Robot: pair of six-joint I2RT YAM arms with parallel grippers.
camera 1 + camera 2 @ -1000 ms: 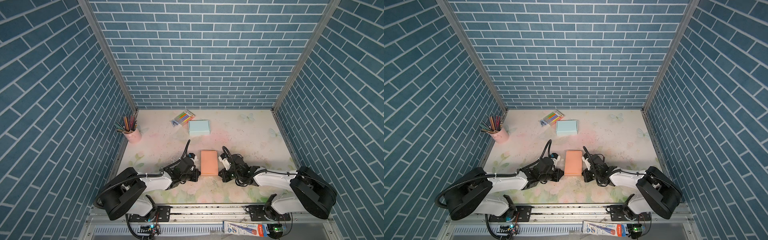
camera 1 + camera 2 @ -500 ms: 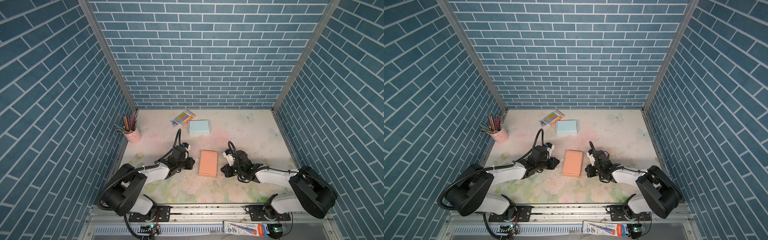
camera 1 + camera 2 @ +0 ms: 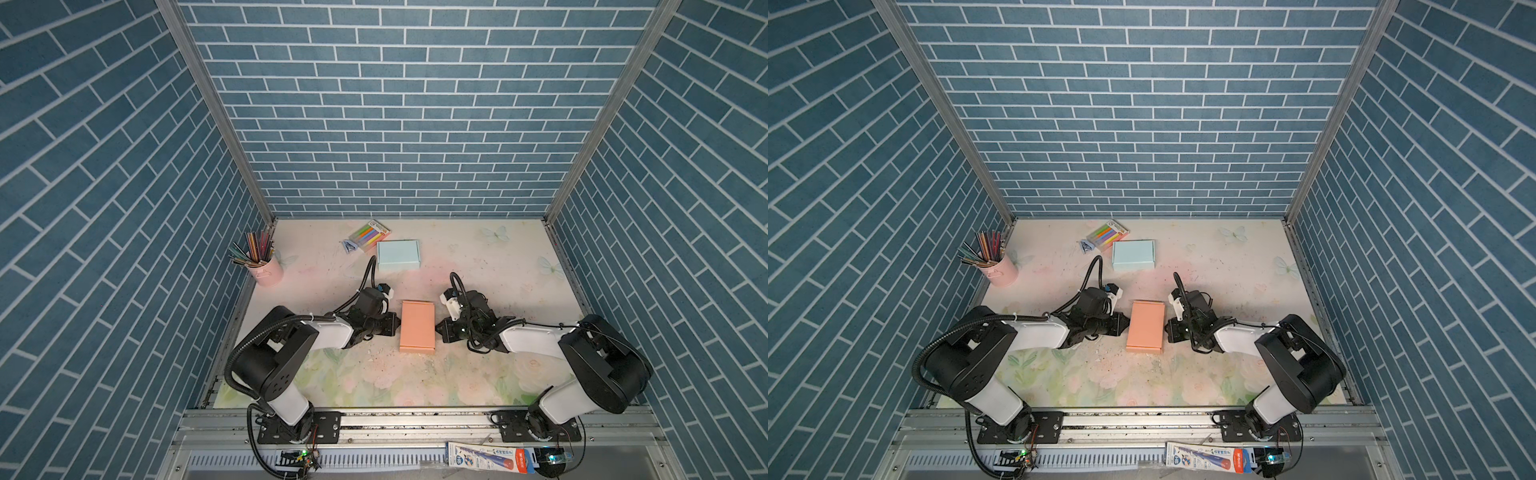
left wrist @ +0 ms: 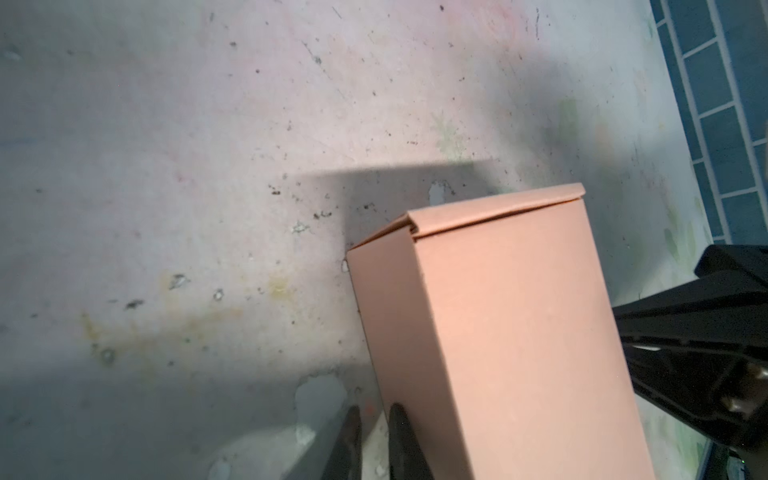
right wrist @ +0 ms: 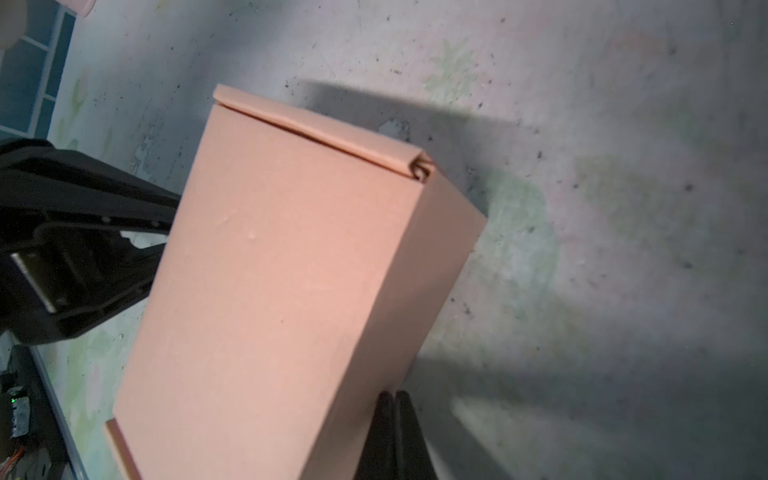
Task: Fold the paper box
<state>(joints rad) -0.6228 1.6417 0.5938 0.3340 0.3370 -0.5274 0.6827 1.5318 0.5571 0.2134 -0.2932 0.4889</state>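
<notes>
Though each wrist view cut its tool off, leaving only fingertips, left gripper (image 4: 374, 436) stood slightly parted, empty, beside orange paper box (image 3: 417, 326); right gripper (image 5: 392, 432) was pressed together at the opposite side. Farther back lay blue box (image 3: 398, 254).

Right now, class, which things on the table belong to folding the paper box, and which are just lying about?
Job in hand: orange paper box, left pincer, right pincer.
Lying about: blue box, pink pencil cup, marker pack.
</notes>
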